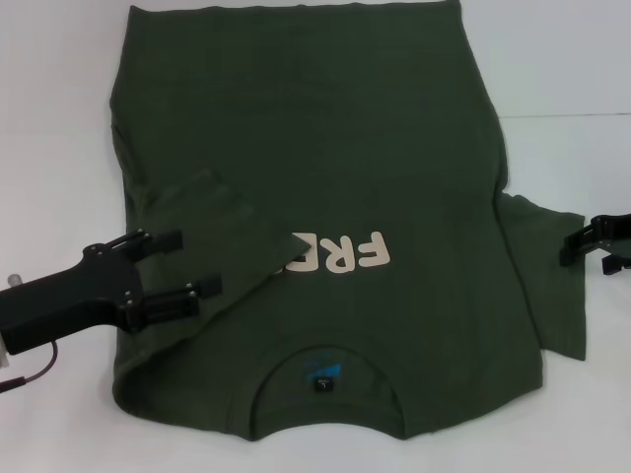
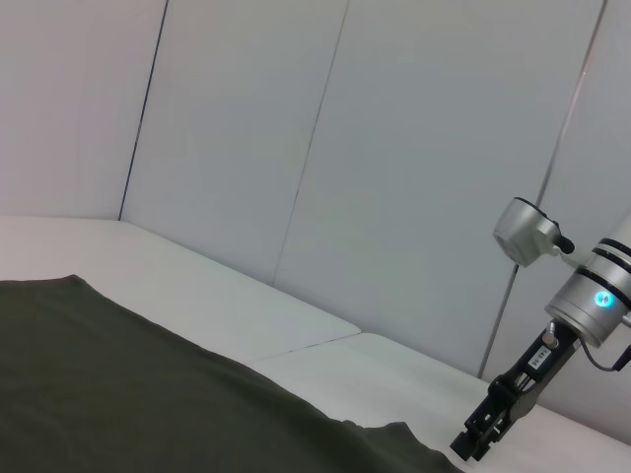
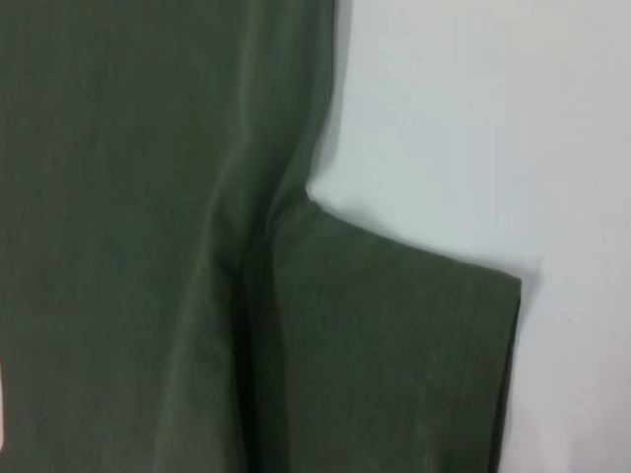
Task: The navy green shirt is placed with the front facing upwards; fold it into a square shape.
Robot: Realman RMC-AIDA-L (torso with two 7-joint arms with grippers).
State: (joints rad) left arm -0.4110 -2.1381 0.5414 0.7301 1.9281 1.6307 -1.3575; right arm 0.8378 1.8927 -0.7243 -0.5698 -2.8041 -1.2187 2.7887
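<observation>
Navy green shirt (image 1: 315,168) flat on white table (image 1: 562,69), front up, "FRE" (image 1: 340,256) legible, left sleeve folded over print. Left gripper (image 1: 185,264) spread wide above sleeve; right gripper (image 1: 592,248) beside right sleeve, state unclear.

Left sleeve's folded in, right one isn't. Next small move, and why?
Probably bring the right tool down onto the right sleeve and close on its edge. That sleeve lies spread flat on the table, unfolded, while the left sleeve already lies over the navy green shirt, covering part of the print. The right tool hangs open at that sleeve's outer edge; the left tool is open over the folded side.
</observation>
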